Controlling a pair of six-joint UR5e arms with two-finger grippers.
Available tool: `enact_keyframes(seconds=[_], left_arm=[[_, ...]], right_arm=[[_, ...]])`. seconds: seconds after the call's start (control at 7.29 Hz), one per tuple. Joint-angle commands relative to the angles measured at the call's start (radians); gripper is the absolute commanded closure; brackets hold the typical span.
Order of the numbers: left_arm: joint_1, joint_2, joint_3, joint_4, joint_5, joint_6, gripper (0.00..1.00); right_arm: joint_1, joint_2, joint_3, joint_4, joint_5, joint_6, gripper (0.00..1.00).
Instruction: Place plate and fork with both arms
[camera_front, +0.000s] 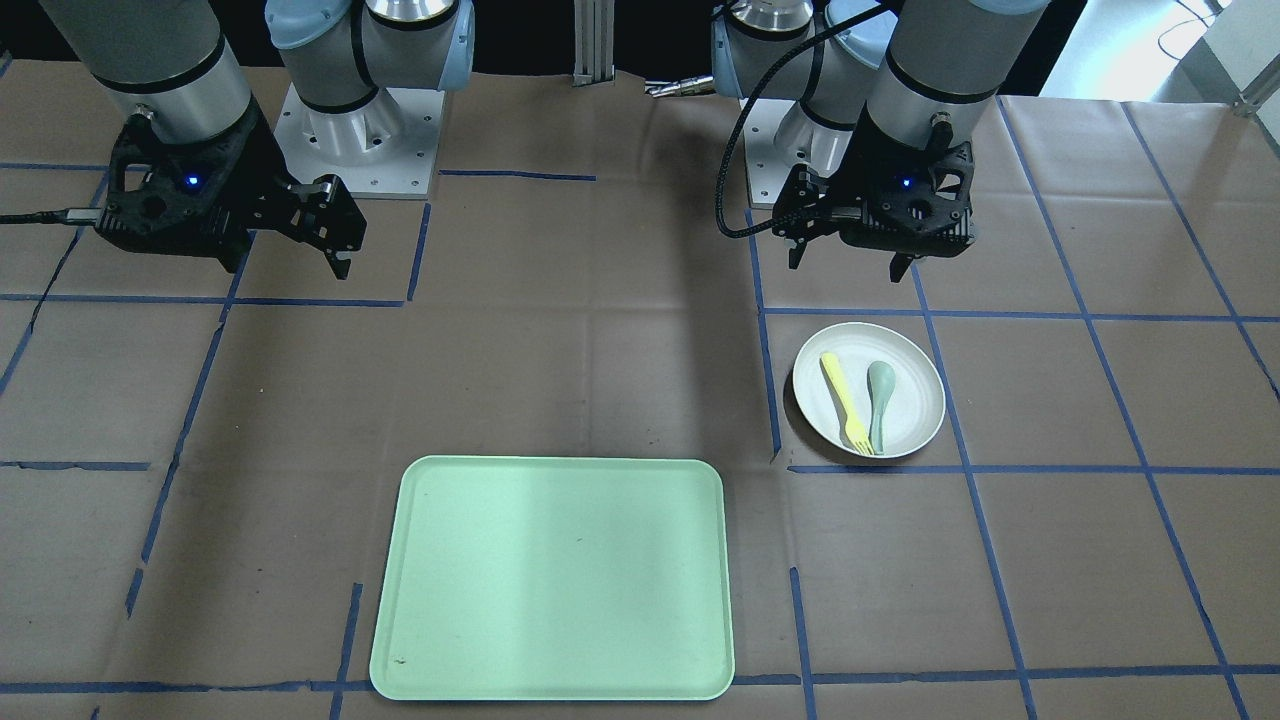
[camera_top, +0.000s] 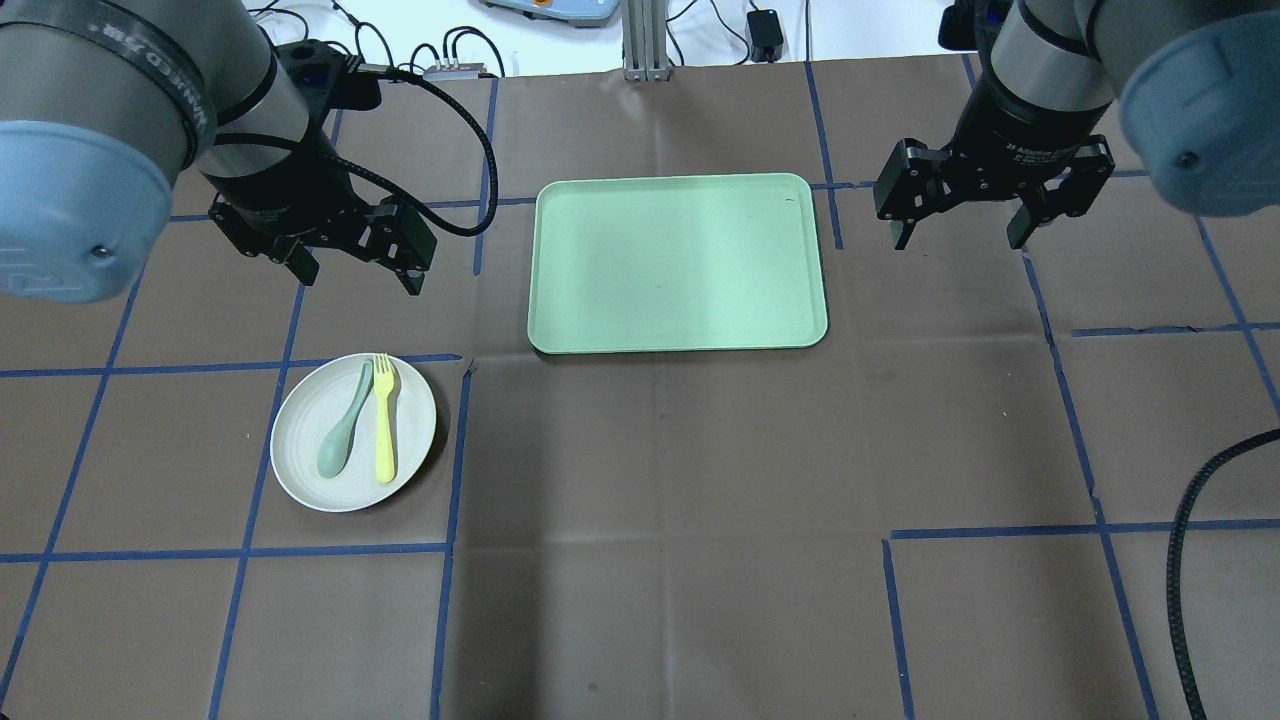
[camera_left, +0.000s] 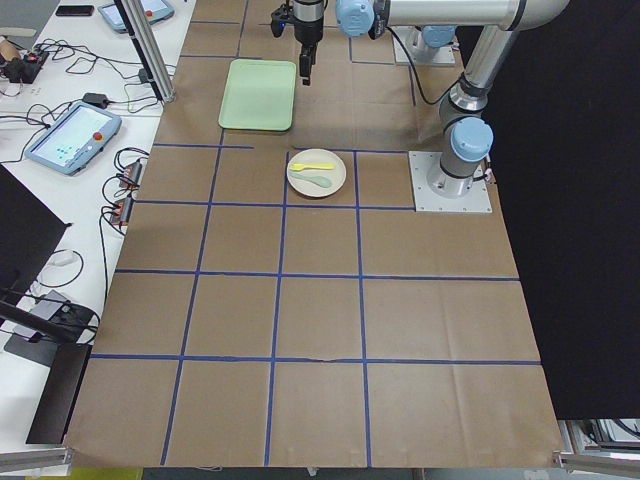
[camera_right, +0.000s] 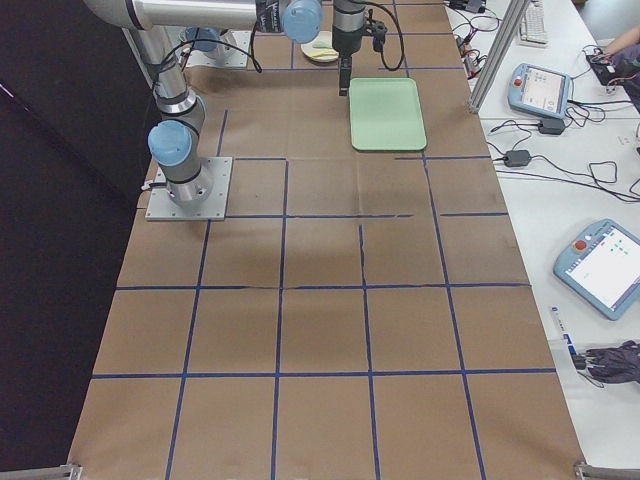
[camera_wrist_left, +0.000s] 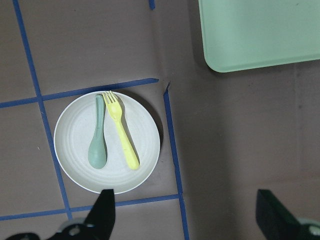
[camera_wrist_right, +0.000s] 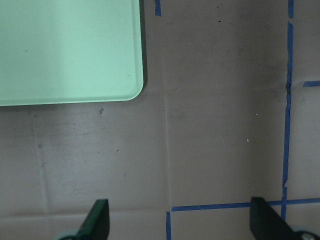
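Fork (camera_left: 312, 167) tines too small in side views

The brown-papered tabletop (camera_right: 320, 330), crossed by blue tape lines (camera_right: 283, 300), fills most of the view. The near right arm (camera_right: 170, 95) rises from its metal base (camera_right: 188, 190) and reaches along the top edge. Its black right tool (camera_right: 343, 85) hangs beside the green tray (camera_right: 387, 115). Beyond it the plate (camera_right: 324, 55) shows, partly hidden. A control screen (camera_right: 605, 265) lies on the white bench (camera_right: 610, 180).
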Motion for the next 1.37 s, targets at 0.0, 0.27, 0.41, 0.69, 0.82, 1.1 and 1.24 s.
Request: enact_keyframes(seconds=[0.0, 0.27, 0.41, 0.69, 0.82, 1.1, 1.24], left_arm=[[0.001, -0.020, 0.008, 0.000, 0.003, 0.001, 0.00], [0.001, -0.003, 0.005, -0.008, 0.006, 0.012, 0.00], [0.002, -0.006, 0.005, 0.001, -0.008, 0.009, 0.00], [0.019, 0.003, -0.013, 0.002, 0.006, 0.003, 0.00], [0.030, -0.011, -0.018, 0.003, 0.001, 0.000, 0.00], [0.071, 0.000, -0.016, -0.056, 0.000, -0.005, 0.00], [0.085, -0.005, -0.016, -0.075, 0.001, -0.012, 0.00]], right_arm=[[0.000, -0.003, 0.002, 0.000, 0.006, 0.000, 0.00], [-0.002, -0.003, 0.007, 0.000, 0.006, 0.000, 0.00], [-0.002, -0.003, 0.007, 0.000, 0.006, 0.000, 0.00], [-0.002, -0.005, 0.008, 0.000, 0.006, 0.000, 0.00], [-0.002, -0.005, 0.008, 0.000, 0.006, 0.000, 0.00], [-0.002, -0.003, 0.008, 0.000, 0.006, 0.000, 0.00], [-0.002, -0.005, 0.008, 0.000, 0.007, 0.000, 0.00]])
